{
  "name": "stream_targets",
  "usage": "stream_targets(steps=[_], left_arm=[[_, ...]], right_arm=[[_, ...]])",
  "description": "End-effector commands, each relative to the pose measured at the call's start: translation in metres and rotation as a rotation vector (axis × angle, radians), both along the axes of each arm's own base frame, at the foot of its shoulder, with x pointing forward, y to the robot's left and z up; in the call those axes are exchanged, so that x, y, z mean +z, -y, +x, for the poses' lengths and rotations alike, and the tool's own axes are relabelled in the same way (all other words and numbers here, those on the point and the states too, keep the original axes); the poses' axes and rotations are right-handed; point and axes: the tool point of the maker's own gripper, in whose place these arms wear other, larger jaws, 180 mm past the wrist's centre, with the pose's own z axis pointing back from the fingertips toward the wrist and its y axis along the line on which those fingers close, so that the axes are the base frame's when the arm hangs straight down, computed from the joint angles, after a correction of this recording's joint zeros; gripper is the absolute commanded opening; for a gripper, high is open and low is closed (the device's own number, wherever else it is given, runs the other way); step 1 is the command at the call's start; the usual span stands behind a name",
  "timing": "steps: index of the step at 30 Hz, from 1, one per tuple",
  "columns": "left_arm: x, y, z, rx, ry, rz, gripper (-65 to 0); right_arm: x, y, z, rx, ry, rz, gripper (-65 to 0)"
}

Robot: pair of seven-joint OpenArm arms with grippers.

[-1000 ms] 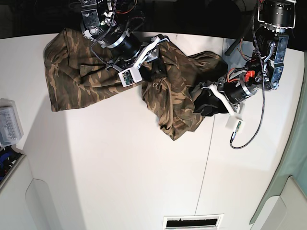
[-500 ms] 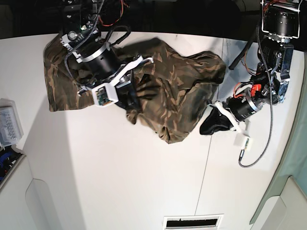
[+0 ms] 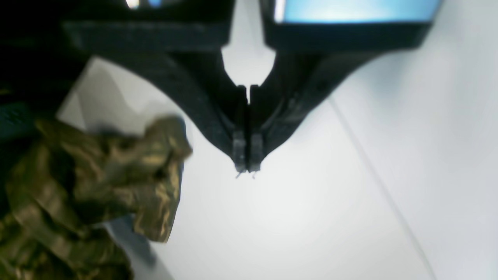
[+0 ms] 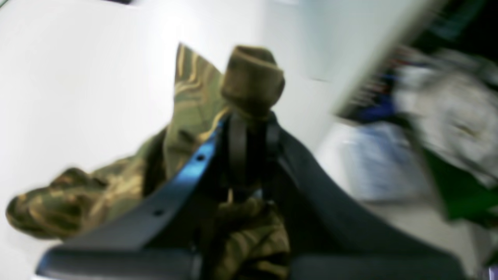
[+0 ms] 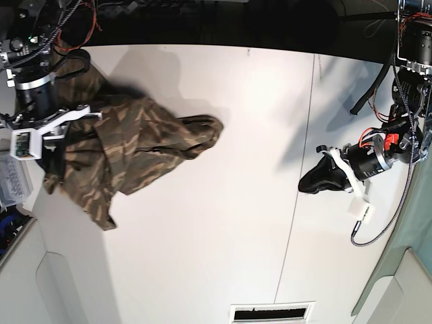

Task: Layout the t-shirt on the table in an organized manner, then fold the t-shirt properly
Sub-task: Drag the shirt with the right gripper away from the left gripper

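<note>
in the right wrist view a bunched fold of the t-shirt (image 4: 249,81) is seen clamped between the closed jaws of the right gripper (image 4: 251,128), with more camouflage cloth hanging below it. such a pinch near an edge is judged to serve for dragging and spreading the cloth. in the left wrist view the left gripper (image 3: 247,163) is seen with its jaws pressed together on nothing, above the bare white table (image 3: 311,217); a loose corner of the cloth lies well apart from it.

in the base view the t-shirt (image 5: 142,145) is found crumpled at the table's far left part, one lobe stretched toward the middle. the left gripper (image 5: 312,182) is held beside the dark seam (image 5: 300,182), away from the cloth. the layout is judged unfinished. a pale bin (image 5: 12,179) is seen beyond the table's left edge; its contents cannot be made out.
</note>
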Motion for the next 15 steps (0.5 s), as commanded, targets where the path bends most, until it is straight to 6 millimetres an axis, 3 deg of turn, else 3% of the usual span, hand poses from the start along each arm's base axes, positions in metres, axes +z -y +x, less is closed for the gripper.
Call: stream_targets(steps=[1,3,5,10,12,15], left_arm=[[0.019,0.001,0.007,-0.010,0.055,-0.032,-65.0],[0.018,0.002,0.005,-0.009,0.049,-0.045,-65.0],[0.016,0.006,0.003,-0.012,0.044,-0.052,-62.0],[0.014,0.018,0.003,-0.019,0.042,-0.084,-56.9],[0.011,0.021,0.000,-0.024,0.029,-0.085,-56.9],[0.005,0.023,-0.006,-0.026,0.008,-0.089,-55.8]], right_arm=[[0.011,0.002,0.003,0.008,0.039,0.025,-54.9],[0.001,-0.001,0.001,0.017,-0.003,0.096,-35.8],[-0.012,-0.015,0.000,0.061,-0.044,0.169,-27.7],[-0.039,-0.052,-0.007,0.153,-0.163,0.235,-27.9],[-0.041,-0.051,-0.007,0.138,-0.173,0.225,-27.9],[-0.044,-0.022,-0.009,0.022,-0.184,0.213,-27.9]])
